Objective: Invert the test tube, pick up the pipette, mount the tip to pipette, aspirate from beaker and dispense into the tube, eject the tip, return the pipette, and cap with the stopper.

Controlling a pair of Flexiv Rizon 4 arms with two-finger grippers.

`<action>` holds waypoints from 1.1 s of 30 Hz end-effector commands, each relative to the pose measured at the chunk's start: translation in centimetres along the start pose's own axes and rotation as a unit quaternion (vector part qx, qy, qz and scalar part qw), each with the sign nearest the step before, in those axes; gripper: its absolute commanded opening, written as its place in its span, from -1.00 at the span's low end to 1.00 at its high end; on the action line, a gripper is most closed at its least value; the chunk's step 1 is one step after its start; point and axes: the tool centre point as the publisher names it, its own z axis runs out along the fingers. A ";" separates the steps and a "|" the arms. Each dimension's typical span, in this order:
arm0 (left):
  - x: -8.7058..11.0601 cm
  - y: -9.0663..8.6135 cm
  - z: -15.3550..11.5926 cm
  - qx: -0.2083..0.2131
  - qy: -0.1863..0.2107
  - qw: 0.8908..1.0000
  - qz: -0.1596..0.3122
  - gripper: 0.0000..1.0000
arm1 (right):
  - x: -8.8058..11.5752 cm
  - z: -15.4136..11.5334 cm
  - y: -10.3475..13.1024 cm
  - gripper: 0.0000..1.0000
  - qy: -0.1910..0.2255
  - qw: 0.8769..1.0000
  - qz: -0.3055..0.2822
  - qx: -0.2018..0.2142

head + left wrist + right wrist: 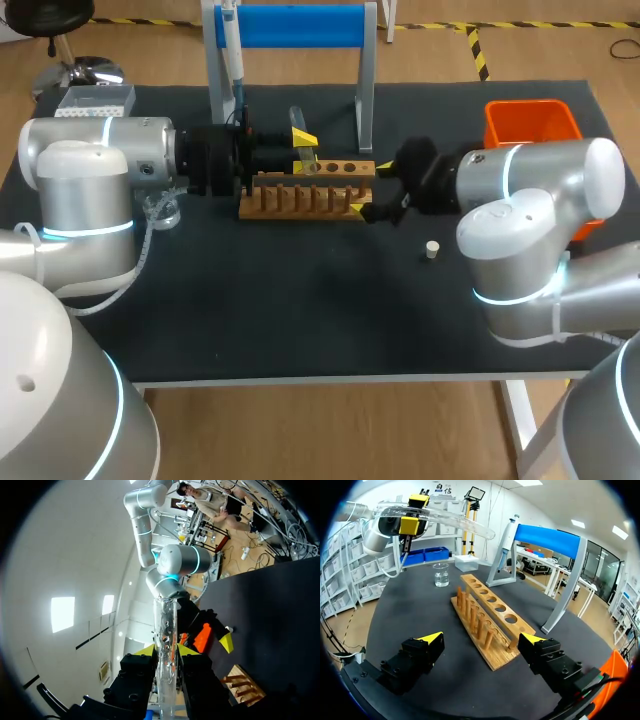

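My left gripper [303, 150] is shut on a clear test tube [298, 123] and holds it in the air above the back of the wooden rack [310, 193]. In the left wrist view the test tube [166, 630] runs out between the yellow-tipped fingers [146, 651]. From the right wrist view the test tube [445, 517] lies almost level in the left gripper [414, 513]. My right gripper [371, 187] stands open at the rack's right end, and its fingertips [432, 639] straddle the near end of the rack [487, 615]. The pipette [232, 48] hangs on the blue stand [290, 25].
A glass beaker [165, 210] stands left of the rack, behind my left arm. A small white stopper [432, 250] lies on the mat at the right. An orange bin [530, 122] sits at the back right, a tip box [95, 98] at the back left.
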 end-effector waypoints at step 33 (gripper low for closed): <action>-6.6 2.7 0.8 -0.004 0.001 0.901 -0.434 -1.00 | 0.1 0.0 0.0 1.00 -0.001 1.000 0.000 0.000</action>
